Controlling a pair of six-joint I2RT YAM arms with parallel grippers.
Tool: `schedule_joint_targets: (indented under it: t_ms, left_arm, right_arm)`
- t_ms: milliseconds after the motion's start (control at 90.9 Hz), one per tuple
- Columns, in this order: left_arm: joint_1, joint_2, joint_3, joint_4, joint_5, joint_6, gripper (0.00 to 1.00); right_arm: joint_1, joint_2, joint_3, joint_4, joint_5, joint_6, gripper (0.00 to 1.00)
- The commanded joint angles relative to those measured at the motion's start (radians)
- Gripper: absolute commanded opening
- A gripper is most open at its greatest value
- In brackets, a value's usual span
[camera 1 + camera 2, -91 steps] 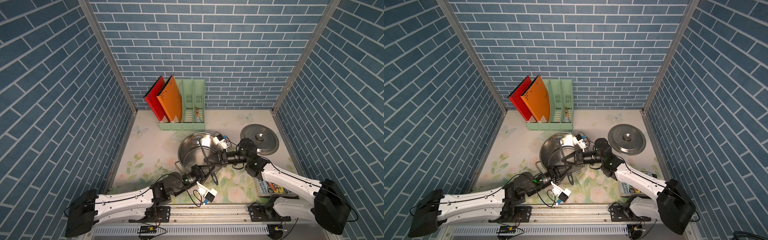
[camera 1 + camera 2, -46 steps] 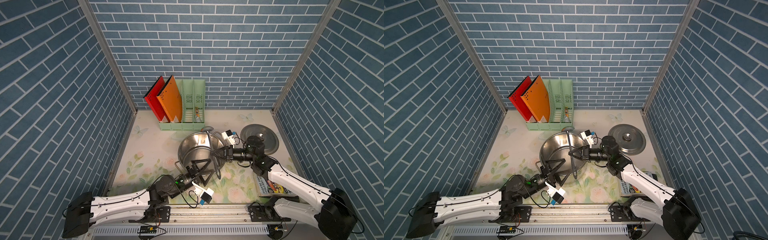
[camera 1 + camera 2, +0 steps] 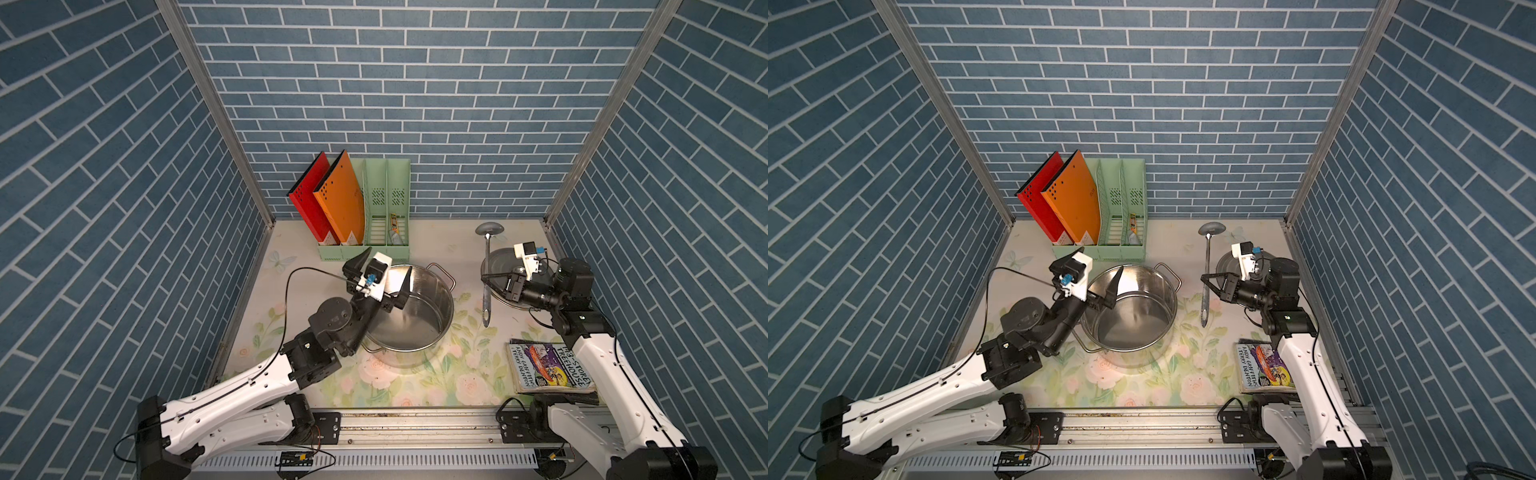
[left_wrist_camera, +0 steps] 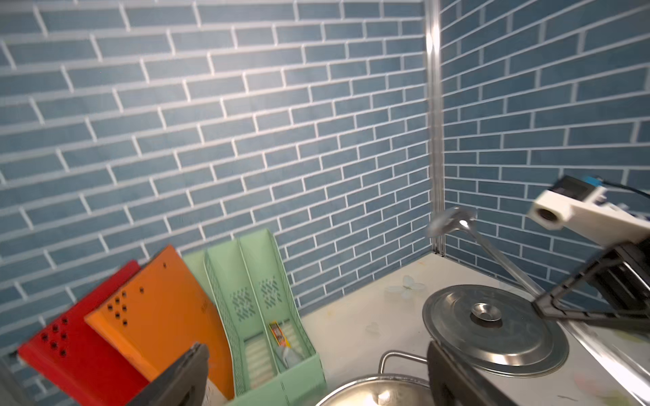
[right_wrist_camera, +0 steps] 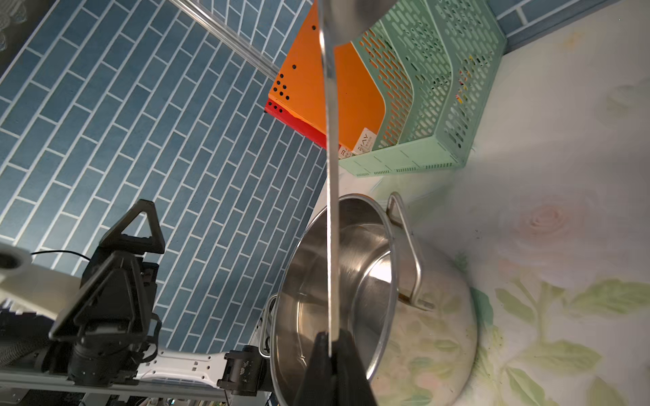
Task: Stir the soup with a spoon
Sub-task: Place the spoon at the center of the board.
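Top views: spoon (image 3: 486, 257), clamped at mid-handle by the right gripper (image 3: 485, 277) and carried clear of the worktop (image 3: 415, 386) between steel pot (image 3: 448, 316) and lid (image 3: 496, 259), bowl toward the back wall, seemingly to be set down beside the pot; left gripper (image 3: 1100, 259) spread wide and empty over the pot's rim on its own side, drawing away after letting go of the spoon. Left wrist view: spoon (image 4: 492, 253) slants bowl-high above the lid (image 4: 457, 351), so it would need tipping over before any stirring. Right wrist view: handle runs straight out from the pinched fingers (image 5: 313, 376) across the pot's mouth, where no soup can be made out.
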Motion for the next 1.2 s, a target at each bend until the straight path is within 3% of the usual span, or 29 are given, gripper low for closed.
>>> schedule_joint_targets:
  t_ms: [0,176,297,462,781,1188]
  left_arm:
    - [0.139,0.001,0.017,-0.311,0.026,-0.435,1.0]
    - [0.248,-0.101,-0.093,-0.323,0.048,-0.533,1.0]
    - [0.279,-0.181,-0.154,-0.352,0.026,-0.563,1.0]
    - [0.282,-0.253,-0.196,-0.386,0.001,-0.568,1.0]
    - [0.283,-0.264,-0.194,-0.407,-0.03,-0.566,1.0]
    - [0.283,-0.283,-0.187,-0.431,-0.05,-0.551,1.0]
  right_arm:
    - [-0.031,0.037,-0.12,0.055,-0.012,-0.093,0.0]
    - [-0.029,0.16,-0.225,0.093,0.04,-0.201,0.0]
    - [-0.029,0.222,-0.284,0.187,0.035,-0.202,0.0]
    - [-0.008,0.308,-0.329,0.301,0.016,-0.194,0.0]
    - [0.092,0.479,-0.306,0.448,0.016,-0.201,0.0]
    - [0.122,0.651,-0.273,0.52,0.016,-0.227,0.0]
